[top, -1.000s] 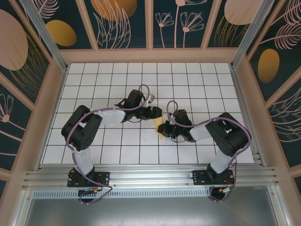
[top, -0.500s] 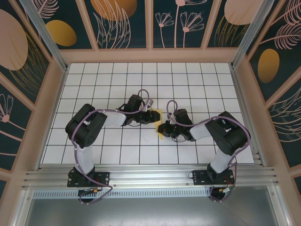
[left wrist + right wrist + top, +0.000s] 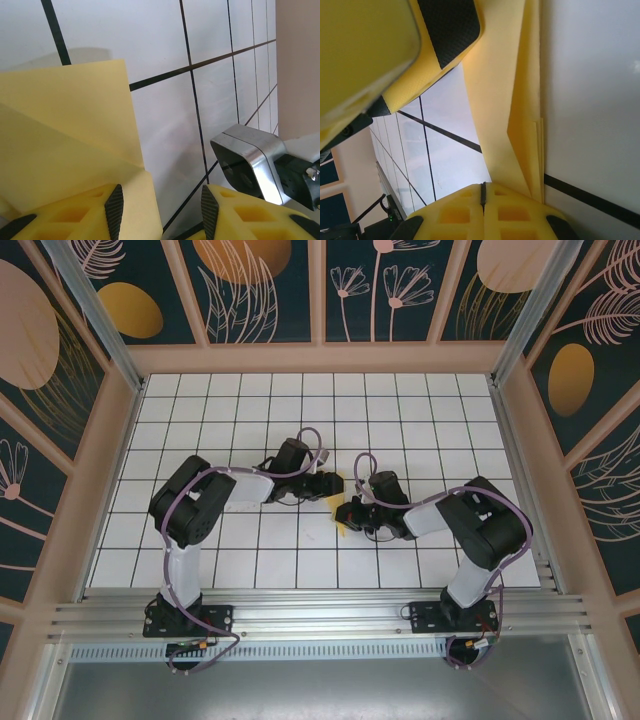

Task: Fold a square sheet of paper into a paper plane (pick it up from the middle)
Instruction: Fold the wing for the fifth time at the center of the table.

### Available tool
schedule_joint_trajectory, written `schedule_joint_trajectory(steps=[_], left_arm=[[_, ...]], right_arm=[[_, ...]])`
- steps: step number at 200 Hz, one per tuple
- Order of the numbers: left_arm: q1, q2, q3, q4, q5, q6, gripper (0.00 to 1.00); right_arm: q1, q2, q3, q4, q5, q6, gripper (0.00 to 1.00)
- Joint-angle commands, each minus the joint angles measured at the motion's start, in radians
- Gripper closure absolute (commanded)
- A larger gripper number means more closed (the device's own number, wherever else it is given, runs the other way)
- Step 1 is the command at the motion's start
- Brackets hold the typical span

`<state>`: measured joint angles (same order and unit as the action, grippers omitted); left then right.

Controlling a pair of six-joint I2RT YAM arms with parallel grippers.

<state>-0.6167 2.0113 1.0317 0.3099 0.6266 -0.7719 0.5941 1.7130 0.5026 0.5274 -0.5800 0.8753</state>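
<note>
The folded yellow paper (image 3: pixel 339 508) lies in layers on the white grid table between my two grippers, narrow, with a creased flap. In the left wrist view the paper (image 3: pixel 65 130) fills the left side, and one corner of it reaches in beside the left pad (image 3: pixel 114 210). My left gripper (image 3: pixel 161 212) (image 3: pixel 330 485) is open, with a wide gap and bare table between its pads. My right gripper (image 3: pixel 482 192) (image 3: pixel 350 515) is shut, pads pressed together. The paper (image 3: pixel 505 100) runs down to its right finger. The paper is pinched in the seam.
The two gripper heads are very close together over the table's middle (image 3: pixel 300 530). A silver block on the right arm (image 3: pixel 247 160) sits just beyond my left jaws, and a left finger (image 3: pixel 395 55) looms at the top of the right wrist view. Wooden walls (image 3: pixel 110 470) enclose the table.
The left arm's elbow has swung right and its gripper has settled against the paper's upper end, with its jaws a little narrower. The right arm has not moved.
</note>
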Motion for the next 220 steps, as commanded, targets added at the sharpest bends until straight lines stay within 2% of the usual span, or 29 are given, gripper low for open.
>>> schedule_joint_trajectory(steps=[1,49,220], left_arm=[[0.027,0.056,0.028,-0.018,-0.072,0.02,0.52],[0.052,0.073,0.044,-0.069,-0.106,0.026,0.52],[0.108,0.117,0.183,-0.167,-0.112,0.072,0.49]], right_arm=[[0.007,0.049,-0.054,-0.258,0.054,-0.038,1.0],[0.007,0.046,-0.063,-0.267,0.063,-0.037,1.0],[0.0,0.04,-0.096,-0.241,0.065,-0.03,1.0]])
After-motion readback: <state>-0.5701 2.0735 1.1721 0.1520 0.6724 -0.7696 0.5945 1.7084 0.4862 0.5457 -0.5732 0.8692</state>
